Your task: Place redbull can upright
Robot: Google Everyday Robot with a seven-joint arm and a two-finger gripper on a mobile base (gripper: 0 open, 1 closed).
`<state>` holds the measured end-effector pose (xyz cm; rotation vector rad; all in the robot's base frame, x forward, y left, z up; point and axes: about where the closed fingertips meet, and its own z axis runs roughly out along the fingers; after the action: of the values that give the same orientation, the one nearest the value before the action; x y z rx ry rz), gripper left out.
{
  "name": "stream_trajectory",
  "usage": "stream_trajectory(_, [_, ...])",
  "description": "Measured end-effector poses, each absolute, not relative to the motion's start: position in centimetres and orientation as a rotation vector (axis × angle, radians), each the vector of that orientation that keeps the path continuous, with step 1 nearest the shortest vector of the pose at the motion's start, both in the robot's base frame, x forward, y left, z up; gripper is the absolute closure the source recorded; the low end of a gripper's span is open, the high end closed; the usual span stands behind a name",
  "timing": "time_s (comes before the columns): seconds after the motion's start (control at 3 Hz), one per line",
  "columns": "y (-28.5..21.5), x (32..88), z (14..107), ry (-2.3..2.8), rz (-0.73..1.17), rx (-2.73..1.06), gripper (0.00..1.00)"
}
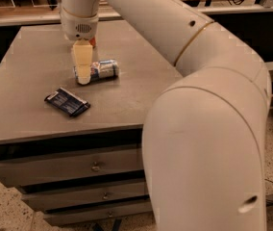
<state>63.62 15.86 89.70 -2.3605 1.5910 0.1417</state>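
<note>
While the can [103, 70] is lying on its side toward the far middle of the table [31, 57], its blue-and-silver label showing no lettering I can read, the gripper [83, 77] is hanging tip-down at its left end, probably lining up a grasp; whether it is spread or closed I cannot tell. Nearer, a dark packet [67, 102] is lying flat, print unreadable.
</note>
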Motion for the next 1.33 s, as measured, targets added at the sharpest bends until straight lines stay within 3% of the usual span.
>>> stream_trajectory(1.33, [16.0,63.7,84.9,1.81,0.01,-2.317,0.0])
